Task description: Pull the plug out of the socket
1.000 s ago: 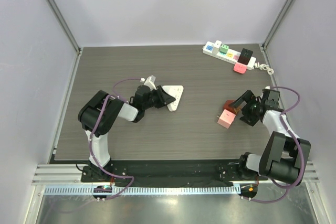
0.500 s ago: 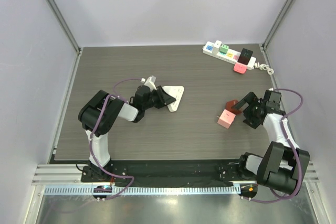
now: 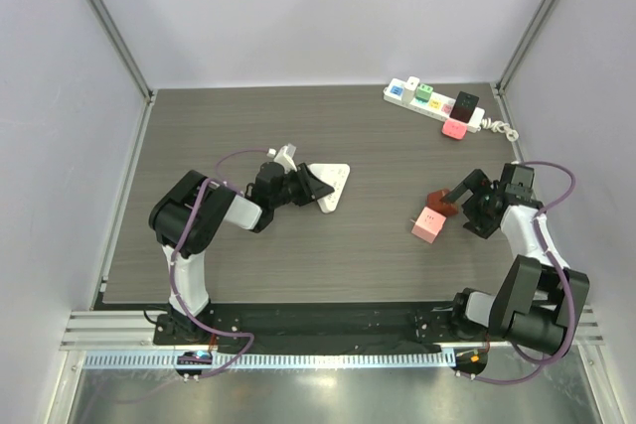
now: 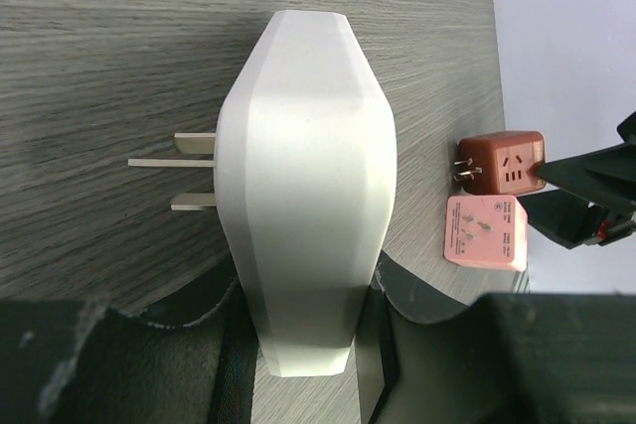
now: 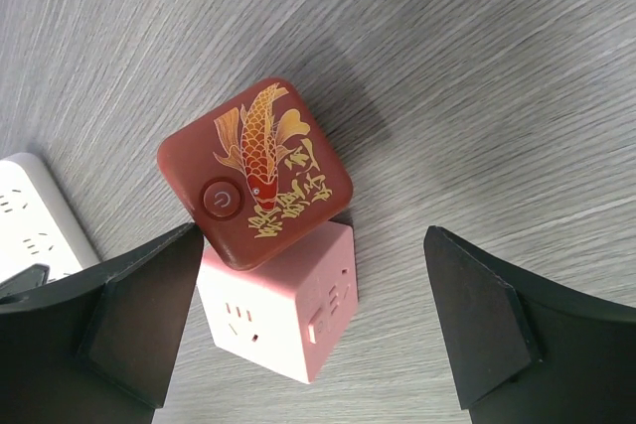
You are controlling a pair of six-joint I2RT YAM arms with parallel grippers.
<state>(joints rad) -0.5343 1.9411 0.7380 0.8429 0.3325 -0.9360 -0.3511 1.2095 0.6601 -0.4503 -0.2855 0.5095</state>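
A white wedge-shaped socket adapter is held socket face up over the dark wood table, three bare prongs pointing down. My left gripper is shut on its narrow end; from above the left gripper sits left of centre on the white adapter. A dark red plug cube with a gold fish and a power button lies against a pink socket cube. My right gripper is open, one finger on each side of both cubes, one touching the red cube. From above the right gripper is just right of the red cube.
A white power strip with green, black and pink plugs in it lies at the back right, its coiled cable beside it. Grey walls stand close on three sides. The pink cube lies mid-right.
The right arm's wrist has shifted slightly to the right, its gripper still open by the cubes. The left arm and the white adapter have not moved.
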